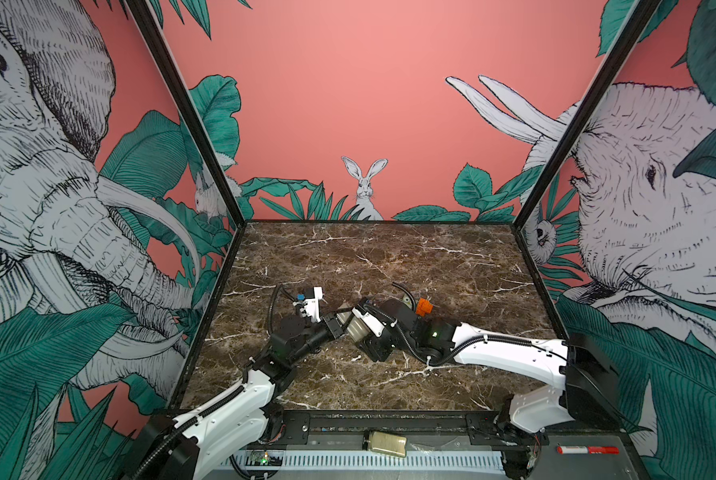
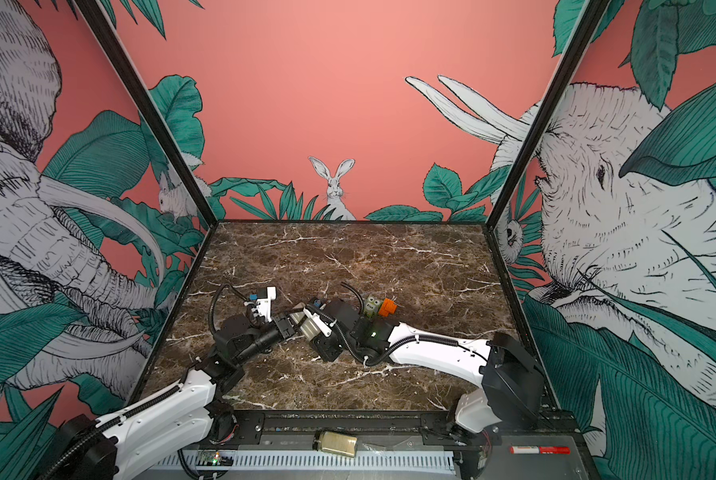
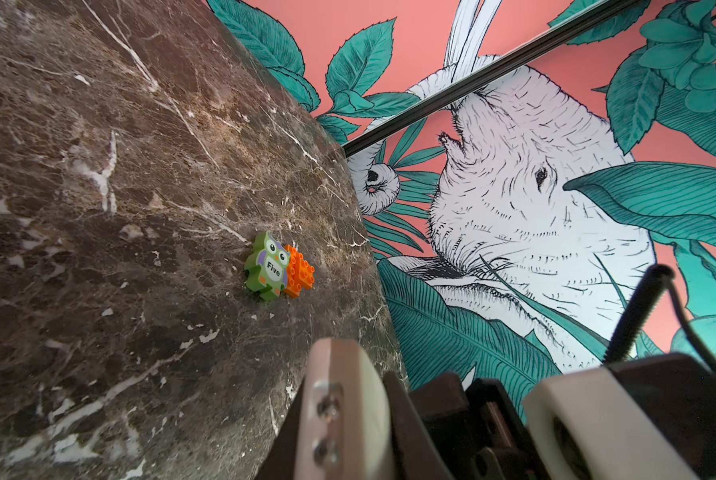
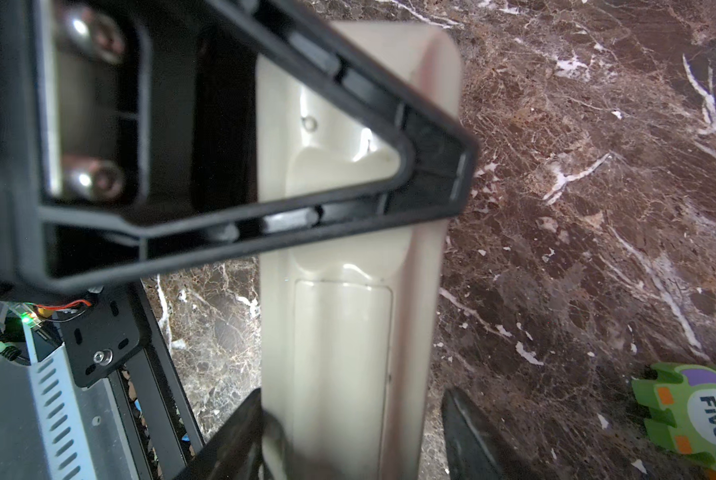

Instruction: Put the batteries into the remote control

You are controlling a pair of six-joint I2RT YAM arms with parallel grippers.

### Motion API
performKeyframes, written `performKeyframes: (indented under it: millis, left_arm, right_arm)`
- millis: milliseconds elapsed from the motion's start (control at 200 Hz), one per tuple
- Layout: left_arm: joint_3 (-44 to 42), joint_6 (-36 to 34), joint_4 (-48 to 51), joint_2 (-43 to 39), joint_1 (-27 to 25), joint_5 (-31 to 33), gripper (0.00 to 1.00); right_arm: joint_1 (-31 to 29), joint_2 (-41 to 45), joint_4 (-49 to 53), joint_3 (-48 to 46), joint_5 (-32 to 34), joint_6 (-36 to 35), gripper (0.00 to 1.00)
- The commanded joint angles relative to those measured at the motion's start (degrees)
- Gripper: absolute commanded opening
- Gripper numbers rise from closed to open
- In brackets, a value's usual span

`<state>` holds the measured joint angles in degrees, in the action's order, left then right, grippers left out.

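- Right wrist view: the right claw (image 4: 352, 399) straddles the remote (image 4: 348, 266) across its width, at the cover end. One finger lies against the edge, and a sliver of marble (image 4: 597, 208) shows beside the other. I judge it open, steadying rather than clamping.
- The left claw (image 4: 435, 170) is closed on the far end and pinches the remote through its thickness, likely so that the pale back is turned outward and free to work on.
- The cover (image 4: 343, 365) sits flush in that back, hiding the recess. No view shows the batteries, so I cannot tell whether they are inside.
- In both top views the claws meet at lower centre of the frame. The remote (image 1: 356, 330) is only a small pale patch between them, and neither its back nor the cover can be read.
- In a top view the owl (image 2: 371, 306) and brick (image 2: 388, 307) stand touching, just right of centre, beyond the right wrist.
- Left wrist view shows that pair clearly, down to the owl's "Five", but nothing of the cover.
- Only the top views show the jar (image 1: 385, 444) and marker (image 1: 587, 449), at the lower edge, off the marble.
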<state>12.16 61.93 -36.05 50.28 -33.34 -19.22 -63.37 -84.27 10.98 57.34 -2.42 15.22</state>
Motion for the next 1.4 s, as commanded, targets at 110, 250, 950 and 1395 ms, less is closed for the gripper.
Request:
performKeyframes:
  millis: [110, 250, 950, 1395]
  left_arm:
    - [0.84, 1.07, -2.48, -1.97, -0.11, 0.55, 0.0]
    - [0.93, 1.17, -2.44, -2.08, -0.07, 0.63, 0.0]
    - [1.9, -1.77, 3.07, -3.93, -0.13, 0.94, 0.17]
    - [3.12, -6.7, 8.55, -5.74, -0.06, -0.01, 0.67]
  right_arm:
    - [-0.19, -0.9, -0.74, 0.78, 1.07, -0.12, 0.6]
    - [-0.23, -0.92, -0.92, 0.84, 1.14, -0.24, 0.54]
    - [-0.14, 0.56, -3.3, -0.49, -0.04, -0.64, 0.08]
    - [0.42, 1.62, -3.38, -1.08, -0.1, 0.44, 0.0]
